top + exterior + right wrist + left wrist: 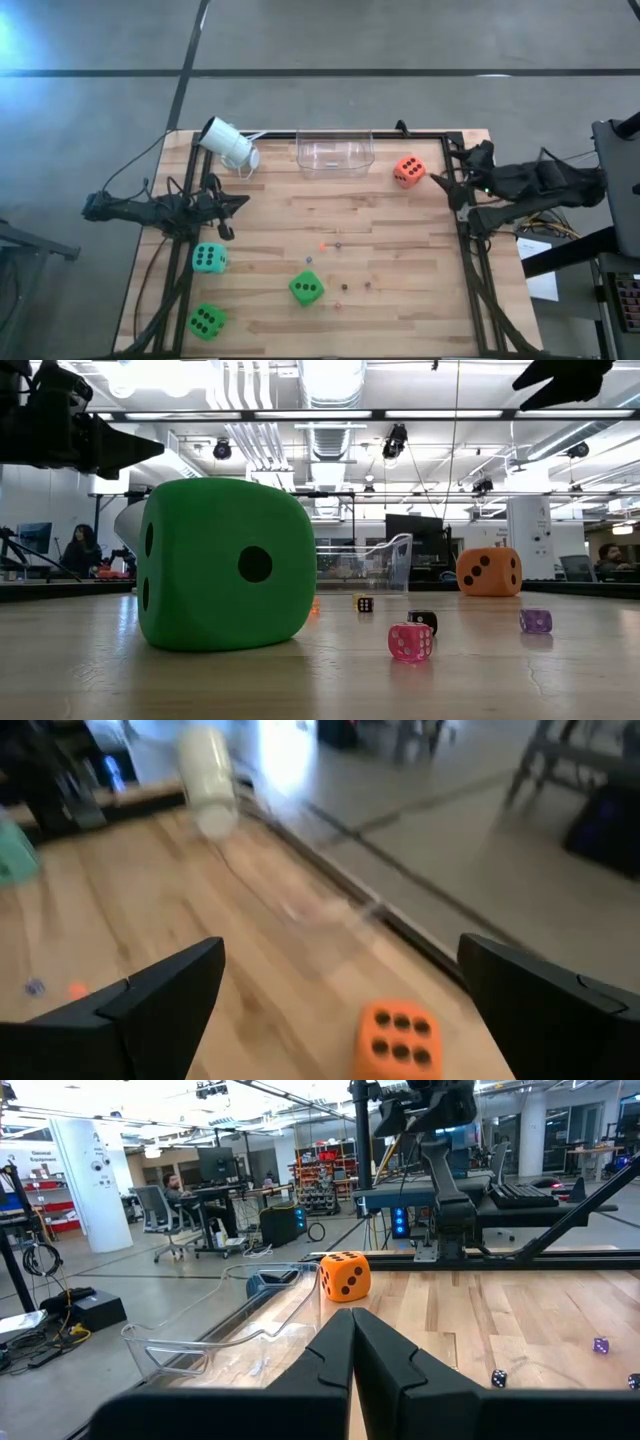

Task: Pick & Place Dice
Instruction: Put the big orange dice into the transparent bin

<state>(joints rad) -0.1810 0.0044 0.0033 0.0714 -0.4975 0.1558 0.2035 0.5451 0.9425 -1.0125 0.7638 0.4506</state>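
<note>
Right hand (438, 181) open wide and empty, poised at the right edge of the bench (420, 300), just beside the orange-red die (408, 171). In the right wrist view, same die (398, 1036) sitting ahead of and between the spread fingers (165, 995), not yet enclosed. A cube, so no long axis to align with; any face pair judged equally fit for a grasp. Nearest arm to this die: the right, by a clear margin.

Left hand (228, 202) clenched shut on nothing, parked at the left edge of the bench. In the left wrist view, fingertips (352, 1342) pressed together, pointing across the bench toward the far orange-red die (345, 1275). Teal die (209, 258) close by this hand, toward the near edge; one green die (206, 321) near the front-left corner; the other green die (306, 289) around mid-bench, well apart from both hands.

Tiny dice (338, 245) scattered mid-bench; in the low view a pink one (410, 641), a black one (422, 620) and a purple one (535, 620) lying on the wood beside the big green die (225, 565).

Containers: clear plastic bin (334, 152) at the back edge, between the hands, just beside the orange-red die; apparently nothing inside. White cup (229, 144) lying on its side at the back-left corner; contents not discernible.

Judgement: no die yet placed; short reach forward and a closing of the right hand the likely next requirement.
</note>
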